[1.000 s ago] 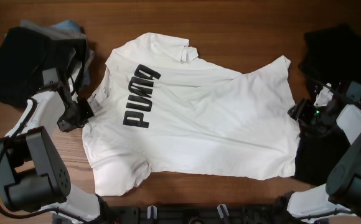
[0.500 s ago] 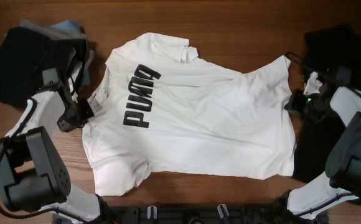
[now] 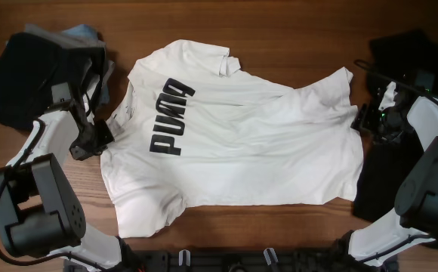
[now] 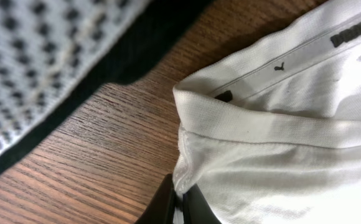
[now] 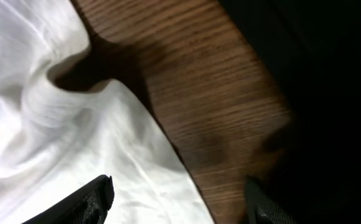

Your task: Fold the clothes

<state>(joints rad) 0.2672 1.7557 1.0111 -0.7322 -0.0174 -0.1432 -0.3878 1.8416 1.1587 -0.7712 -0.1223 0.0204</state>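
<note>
- At the far left a pile of dark cloth [image 3: 23, 75] lies on the wooden table [image 3: 279, 23]. Bits of grey and blue cloth poke out at its top, and I can't tell what they are.
- The left claw [image 3: 90, 142] sits just right of that pile, at the neck end of the white T-shirt [image 3: 257, 143]. Up close, the claw [image 4: 180, 202] is squeezed together with a bit of the white neck edge pinched in it.
- In that close view a white cloth with black dots [image 4: 31, 50] fills the top left corner. The picture edge cuts it off.
- The T-shirt lies spread out in the middle of the table. Its long way runs left to right, with the neck to the left and the bottom hem to the right.
- Big black letters [image 3: 170, 117] on the chest say "PUMA". They are turned sideways and read from the near side to the far side.
- Inside the neck there is a tiny black cat mark [image 4: 279, 66]. There is also a black tag [image 4: 351, 32], and its words are too blurry to read.
- The right claw [image 3: 368, 121] is near the middle of the hem. Its tips are wide apart and hold nothing.
- A black garment [image 3: 400, 57] lies at the far right, partly under the right arm. It runs off the picture, so its shape is hard to make out.
</note>
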